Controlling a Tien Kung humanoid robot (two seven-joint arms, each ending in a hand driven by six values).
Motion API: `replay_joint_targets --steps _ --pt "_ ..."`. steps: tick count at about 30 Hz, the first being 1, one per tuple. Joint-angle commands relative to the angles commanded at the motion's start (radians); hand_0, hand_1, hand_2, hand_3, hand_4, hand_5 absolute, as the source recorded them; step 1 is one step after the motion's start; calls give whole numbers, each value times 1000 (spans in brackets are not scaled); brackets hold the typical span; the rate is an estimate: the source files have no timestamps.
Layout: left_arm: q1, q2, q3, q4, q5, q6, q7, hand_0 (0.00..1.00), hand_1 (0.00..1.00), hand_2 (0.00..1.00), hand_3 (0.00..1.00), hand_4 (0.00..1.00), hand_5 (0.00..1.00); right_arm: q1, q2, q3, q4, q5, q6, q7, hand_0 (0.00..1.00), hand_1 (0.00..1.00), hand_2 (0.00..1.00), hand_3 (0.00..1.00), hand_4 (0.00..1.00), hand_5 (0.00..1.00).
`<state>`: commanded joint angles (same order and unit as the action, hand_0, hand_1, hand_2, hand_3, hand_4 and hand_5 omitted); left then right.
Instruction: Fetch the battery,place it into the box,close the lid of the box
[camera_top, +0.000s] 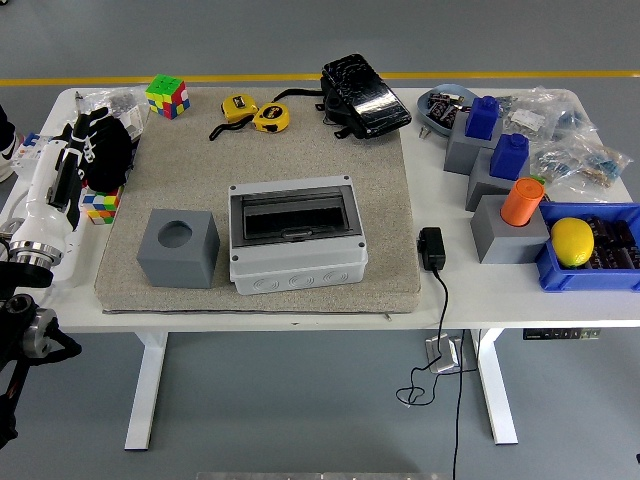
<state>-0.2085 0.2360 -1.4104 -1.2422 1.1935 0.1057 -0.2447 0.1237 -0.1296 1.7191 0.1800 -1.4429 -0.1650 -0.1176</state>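
**Left hand idle at table's nine o'clock edge**

Left hand (85, 135) hangs over dark clutter at nine o'clock, fingers loosely apart, holding nothing. Right arm not seen. Box (296, 235) sits mid-mat, its lid apparently down. Likely batteries: dark cells in the blue bin (590, 262) at three o'clock, too small to confirm. Judged small, rigid, dense, smooth-skinned; pinch across the barrel.

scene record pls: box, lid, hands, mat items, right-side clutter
box: grey electrical box, centre of the mat
lid: dark lid looks shut
left hand: left hand at the table's left edge, holding nothing
right hand: not in view
mat items: grey cube with a round hole, two yellow tape measures
right side: lemon in a blue bin, orange cylinder
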Motion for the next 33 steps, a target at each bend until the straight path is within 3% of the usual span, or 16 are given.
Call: replay_joint_targets --steps 12,33 --pt "-11 17 -21 6 40 -48 63 833 843 820 817 998 998 4 0 1 0 3 -1 0 851 849 807 830 998 998" --pt "-8 15 -14 1 32 -31 48 822 834 809 808 998 986 8 3 5 0 9 -1 0 849 849 805 830 998 998"
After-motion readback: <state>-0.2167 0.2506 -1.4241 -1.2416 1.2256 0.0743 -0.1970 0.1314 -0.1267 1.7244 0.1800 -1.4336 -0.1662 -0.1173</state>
